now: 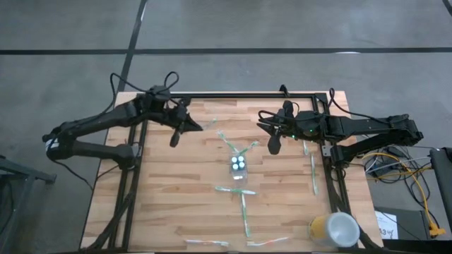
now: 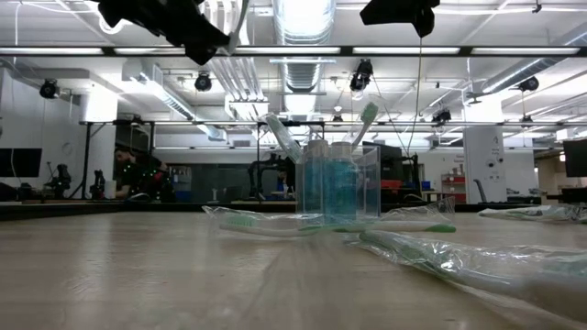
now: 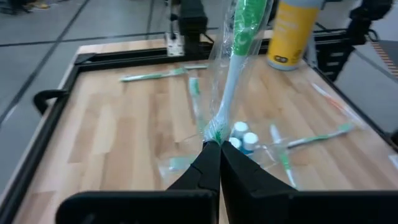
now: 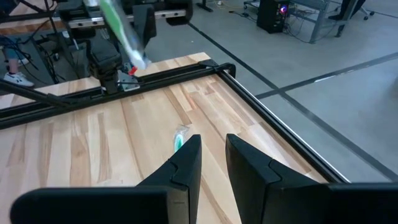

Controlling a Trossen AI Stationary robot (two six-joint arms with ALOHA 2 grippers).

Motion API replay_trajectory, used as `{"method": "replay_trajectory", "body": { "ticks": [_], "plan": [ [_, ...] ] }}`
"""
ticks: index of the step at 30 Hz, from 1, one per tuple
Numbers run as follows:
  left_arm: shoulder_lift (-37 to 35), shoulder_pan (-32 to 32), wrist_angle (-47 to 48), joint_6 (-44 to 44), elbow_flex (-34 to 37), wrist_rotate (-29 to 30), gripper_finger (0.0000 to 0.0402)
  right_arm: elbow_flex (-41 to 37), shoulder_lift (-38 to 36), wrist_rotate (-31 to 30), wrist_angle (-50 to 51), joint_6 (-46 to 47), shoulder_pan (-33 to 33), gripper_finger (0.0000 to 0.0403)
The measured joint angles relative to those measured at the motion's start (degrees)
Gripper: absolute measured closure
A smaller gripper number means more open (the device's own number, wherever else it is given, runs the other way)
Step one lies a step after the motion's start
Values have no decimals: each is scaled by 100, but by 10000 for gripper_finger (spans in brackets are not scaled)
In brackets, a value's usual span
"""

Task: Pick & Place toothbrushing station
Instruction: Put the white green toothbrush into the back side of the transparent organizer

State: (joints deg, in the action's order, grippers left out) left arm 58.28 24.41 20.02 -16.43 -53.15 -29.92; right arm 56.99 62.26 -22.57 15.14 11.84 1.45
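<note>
A small clear plastic cup (image 1: 239, 166) stands mid-table with four white-capped tubes (image 3: 242, 135) and two toothbrushes (image 2: 280, 136) leaning in it. Several wrapped white-and-green toothbrushes (image 1: 244, 214) lie flat on the wood around it. My left gripper (image 1: 195, 127), raised above the table left of the cup, is shut on one wrapped toothbrush (image 3: 235, 68). My right gripper (image 1: 263, 123) hangs open and empty above the table right of the cup. One toothbrush end (image 4: 179, 140) lies on the table beyond its fingers. My left gripper pinches the wrapped toothbrush at its head end between its two fingertips (image 3: 205, 163). The brush sticks up and forward past the fingers, its green handle (image 3: 249, 23) uppermost. It is lifted clear of the table, and its clear wrapper hangs loose around it.
A larger yellow cup with a white top (image 1: 333, 229) stands at the near right corner. A black rail (image 1: 240, 94) frames the table's far edge and sides. More toothbrushes lie by the right rail (image 1: 313, 173) and the near edge (image 1: 206, 243). Bare wood lies at the left (image 1: 169, 197).
</note>
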Motion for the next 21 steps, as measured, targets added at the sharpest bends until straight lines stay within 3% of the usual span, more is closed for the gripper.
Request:
{"method": "replay_trajectory", "body": {
  "ticks": [11, 21],
  "plan": [
    [251, -255, -173, 866, 2, -166, 397, 0, 0, 2, 0, 0, 1, 335],
    [929, -582, -719, 559, 2, -147, 397, 0, 0, 2, 0, 0, 2, 335]
  ]
}}
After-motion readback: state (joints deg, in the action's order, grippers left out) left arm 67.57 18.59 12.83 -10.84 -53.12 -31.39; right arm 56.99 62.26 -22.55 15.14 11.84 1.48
